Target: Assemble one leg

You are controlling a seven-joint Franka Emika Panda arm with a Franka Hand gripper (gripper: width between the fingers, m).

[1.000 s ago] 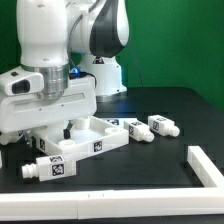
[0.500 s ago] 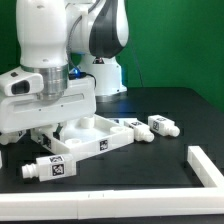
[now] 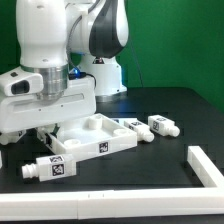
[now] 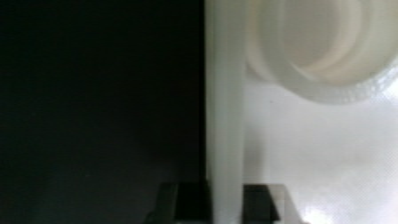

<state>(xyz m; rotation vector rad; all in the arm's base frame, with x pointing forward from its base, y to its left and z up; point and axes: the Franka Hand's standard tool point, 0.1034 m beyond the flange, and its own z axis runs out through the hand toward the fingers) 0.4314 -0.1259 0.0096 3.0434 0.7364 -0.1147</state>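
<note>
My gripper point(image 3: 52, 130) is low over the near-left side of the large flat white square panel point(image 3: 100, 135). In the wrist view the two dark fingers point(image 4: 183, 202) straddle the panel's thin upright edge point(image 4: 222, 120), so the gripper point(image 4: 222, 202) is shut on that edge. One leg point(image 3: 48, 169), a small white block with a tag, lies on the table in front of the panel on the exterior view's left. Two more legs point(image 3: 133, 127) point(image 3: 163, 125) lie just beyond the panel's right corner. No leg is in the gripper.
A white L-shaped bracket point(image 3: 205, 165) stands on the black table at the exterior view's right. A white strip point(image 3: 100, 203) runs along the front. The robot's base point(image 3: 100, 75) stands behind the panel.
The panel has shifted a little toward the exterior view's right with the gripper on it. The legs have not moved.
</note>
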